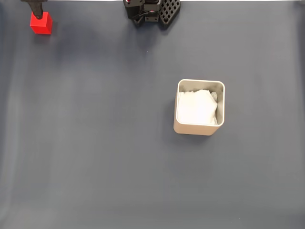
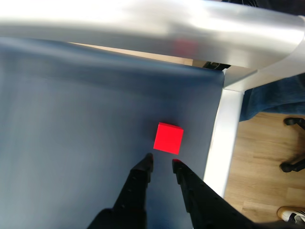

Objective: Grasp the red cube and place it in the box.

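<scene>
The red cube rests on the dark mat at the far top left of the fixed view, and the gripper hangs right over its upper edge. Through the wrist camera the red cube lies just beyond the gripper. The two black fingers stand apart with nothing between them, so the gripper is open and clear of the cube. The beige box with white padding stands upright right of centre in the fixed view, far from the cube.
The arm's black base is at the top middle edge. In the wrist view a silver frame rail borders the mat close beside the cube. Beyond it are wooden floor, chair castors and a shoe.
</scene>
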Controlling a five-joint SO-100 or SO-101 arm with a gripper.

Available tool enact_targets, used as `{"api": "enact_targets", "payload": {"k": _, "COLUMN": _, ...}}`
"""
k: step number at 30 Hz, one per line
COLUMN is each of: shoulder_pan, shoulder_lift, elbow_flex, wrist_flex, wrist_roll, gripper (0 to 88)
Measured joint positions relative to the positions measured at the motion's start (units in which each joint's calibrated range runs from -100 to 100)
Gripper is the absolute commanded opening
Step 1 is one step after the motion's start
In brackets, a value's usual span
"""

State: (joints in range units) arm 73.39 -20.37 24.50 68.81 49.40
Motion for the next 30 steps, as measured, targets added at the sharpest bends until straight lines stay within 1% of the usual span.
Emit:
{"api": "enact_targets", "payload": {"k": 3, "shoulder_pan": 1.13, "shoulder_lift": -0.36, "elbow_flex": 0.91, "wrist_flex": 0.57, "wrist_roll": 0.39, "gripper": 28.5}}
{"api": "enact_targets", "payload": {"k": 9, "shoulder_pan": 2.33, "shoulder_lift": -0.36, "elbow_flex": 2.09, "wrist_flex": 0.49, "wrist_roll": 0.63, "gripper": 35.7}}
{"api": "enact_targets", "payload": {"k": 16, "shoulder_pan": 2.63, "shoulder_lift": -0.36, "elbow_flex": 2.28, "wrist_flex": -0.24, "wrist_roll": 0.59, "gripper": 39.2}}
{"api": "enact_targets", "payload": {"k": 18, "shoulder_pan": 2.63, "shoulder_lift": -0.36, "elbow_flex": 3.1, "wrist_flex": -0.81, "wrist_roll": -0.24, "gripper": 40.5}}
{"api": "enact_targets", "payload": {"k": 23, "shoulder_pan": 2.63, "shoulder_lift": -0.36, "elbow_flex": 5.83, "wrist_flex": -3.41, "wrist_roll": -1.71, "gripper": 42.0}}
{"api": "enact_targets", "payload": {"k": 30, "shoulder_pan": 2.63, "shoulder_lift": -0.36, "elbow_flex": 9.74, "wrist_flex": -8.69, "wrist_roll": -2.49, "gripper": 43.7}}
